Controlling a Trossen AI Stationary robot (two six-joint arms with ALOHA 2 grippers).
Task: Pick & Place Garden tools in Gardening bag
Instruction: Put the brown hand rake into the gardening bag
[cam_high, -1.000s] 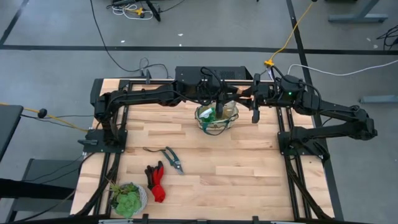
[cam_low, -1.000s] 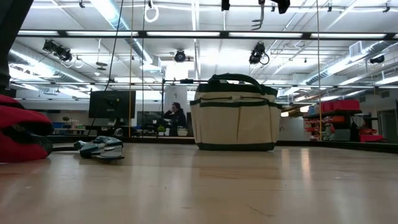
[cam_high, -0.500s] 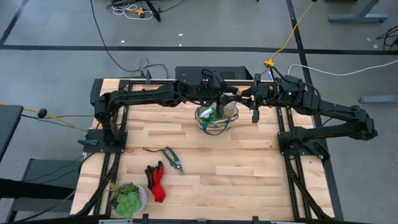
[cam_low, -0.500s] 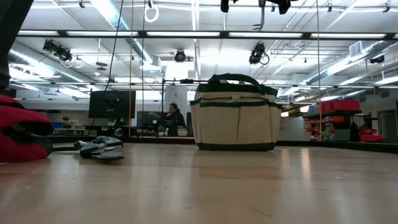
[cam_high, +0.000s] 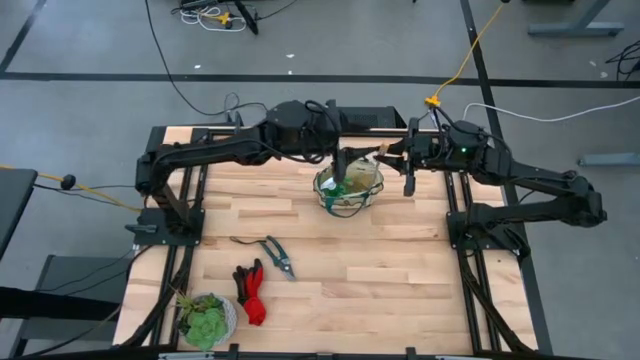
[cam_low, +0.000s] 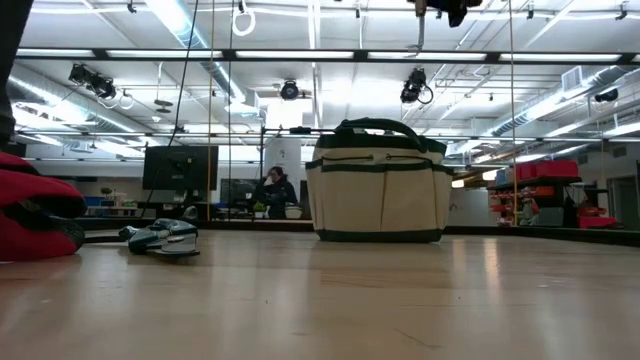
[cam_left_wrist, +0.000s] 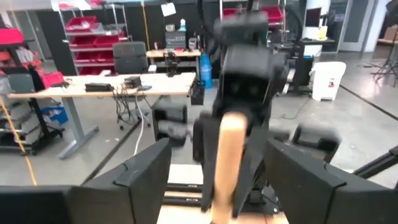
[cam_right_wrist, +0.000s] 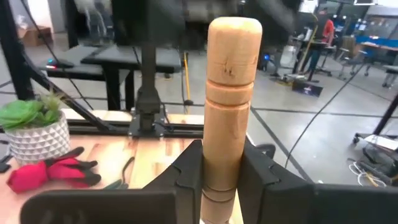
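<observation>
From above, the round tan fabric gardening bag with dark green trim (cam_high: 349, 186) sat near the far edge of the pale wooden worktop (cam_high: 380, 270). The left gripper (cam_high: 341, 165) hung over the bag's far rim; the right gripper (cam_high: 392, 153) was just beside the bag. The green-handled pruning shears (cam_high: 277, 255), red-and-black gloves (cam_high: 251, 291) and leafy plant in a pale pot (cam_high: 206, 317) lay well apart, toward the near-left corner.

At worktop level, the bag (cam_low: 377, 182) stood upright.

In the left wrist view, the left jaws stood wide apart, holding nothing.

In the right wrist view, the right jaws were clamped around the wooden handle (cam_right_wrist: 227, 99) of a hand fork.
</observation>
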